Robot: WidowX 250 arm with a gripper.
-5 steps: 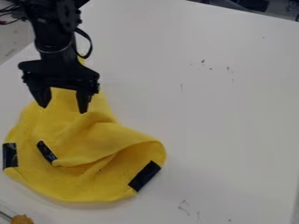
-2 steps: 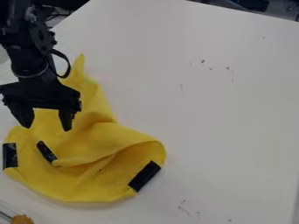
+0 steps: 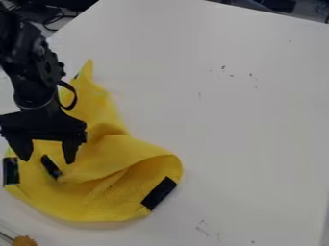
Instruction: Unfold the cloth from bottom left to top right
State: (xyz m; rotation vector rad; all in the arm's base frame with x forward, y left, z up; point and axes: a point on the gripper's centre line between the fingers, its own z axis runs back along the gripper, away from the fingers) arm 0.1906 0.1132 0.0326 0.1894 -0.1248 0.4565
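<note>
The yellow cloth point(image 3: 122, 153) lies crumpled on the left part of the white bench point(image 3: 257, 120), narrow at its peaked top end and broad and rounded toward the near side. A thick fold runs across its middle and bulges out at the right, with a shaded hollow beneath it; the fold's other end tapers leftward to a corner that bears a slanted black patch point(image 3: 50, 166). A second patch point(image 3: 11, 170) sits upright at the cloth's left edge, and a third point(image 3: 158, 193) lies slantwise at its lower right edge. The black gripper point(image 3: 47, 162) hangs over the left side of the cloth, its arm point(image 3: 29, 62) coming in from the upper left. Its jaws are spread, tips pointing down, and the slanted patch shows between them; whether either tip touches the cloth I cannot tell. In the bottom left corner is a small orange-brown thing point(image 3: 24, 240), beside a thin dark rod point(image 3: 6, 237). Dark cables point(image 3: 55, 21) show beyond the bench at the upper left.
</note>
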